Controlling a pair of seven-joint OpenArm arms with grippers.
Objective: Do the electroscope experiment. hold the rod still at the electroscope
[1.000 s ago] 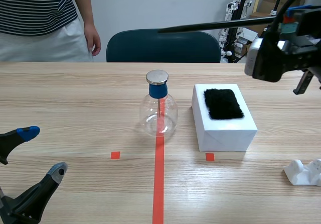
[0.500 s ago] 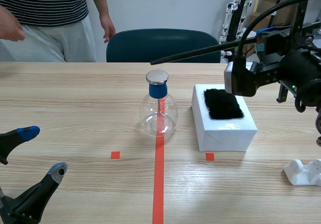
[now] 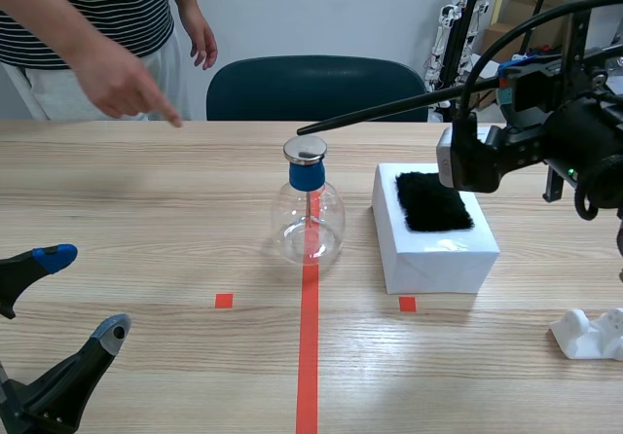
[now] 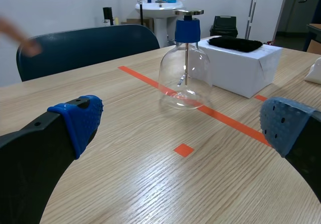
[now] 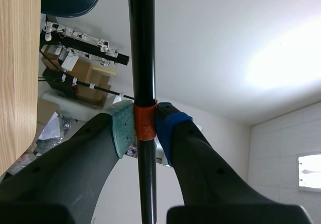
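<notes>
The glass electroscope on the bench is likely fragile and easily tipped. The long, stiff, light rod has its tip near the metal disc. Right jaws clamp its orange band, a sound hold. Left jaws rest apart, low.

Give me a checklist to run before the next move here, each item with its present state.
1. Grip: right gripper shut on the rod at its orange band, ok.
2. Position: rod tip just above the electroscope, ok; contact, cannot tell.
3. Stance: electroscope upright, ok.
4. Other arm: left gripper open, apart from the electroscope, ok.
5. Person: hand near the far edge of the table, apart from the electroscope, ok.
</notes>
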